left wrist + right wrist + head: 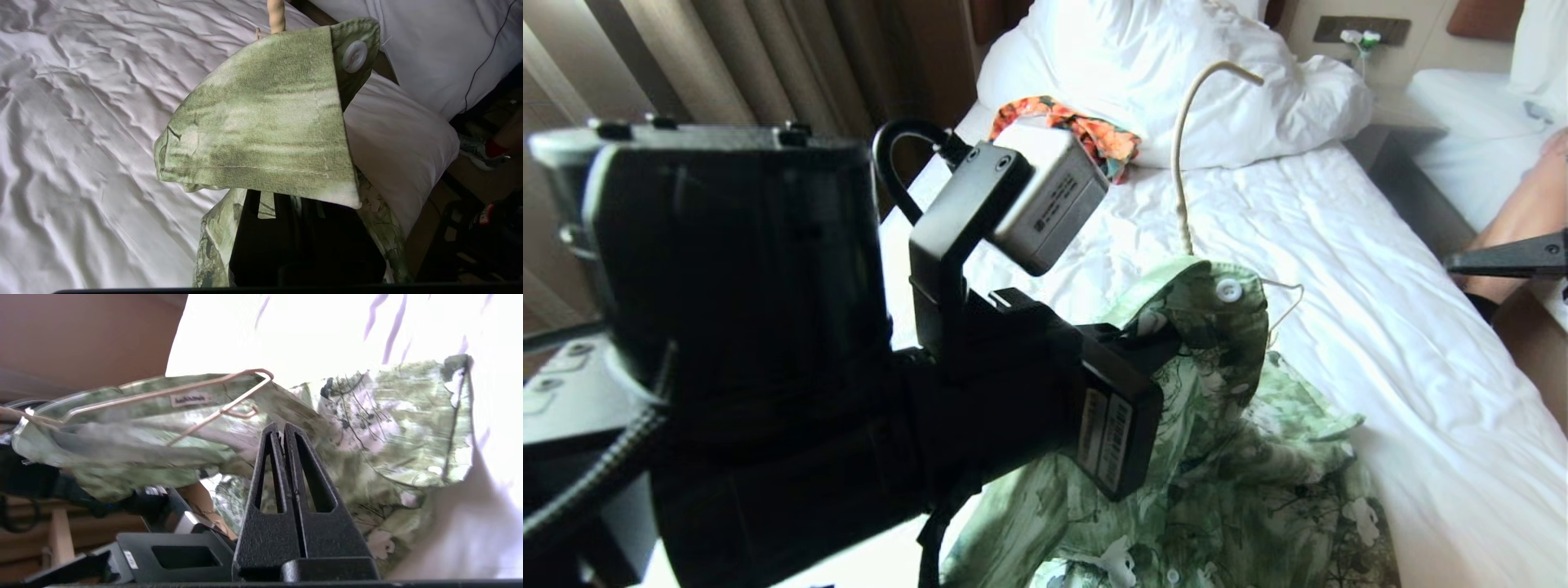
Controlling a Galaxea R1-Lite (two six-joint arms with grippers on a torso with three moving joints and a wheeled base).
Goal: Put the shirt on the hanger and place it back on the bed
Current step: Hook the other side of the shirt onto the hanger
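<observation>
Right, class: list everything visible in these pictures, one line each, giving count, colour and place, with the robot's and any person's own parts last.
Shirt: one, green and white floral, draped on the hanger over the bed's near part.
Hanger: one, cream, hook standing up above the shirt collar.
Bed: one, white wrinkled sheet, filling the scene.
Pillows: white, heaped at the bed's head.
Orange patterned garment: one, beside the pillows.
Second bed: one, white, far right.
Curtain: beige, on the left.
Left gripper: black, shut at the shirt collar.
Right gripper: black, shut, beside the shirt.
Person's leg: one, right edge.
</observation>
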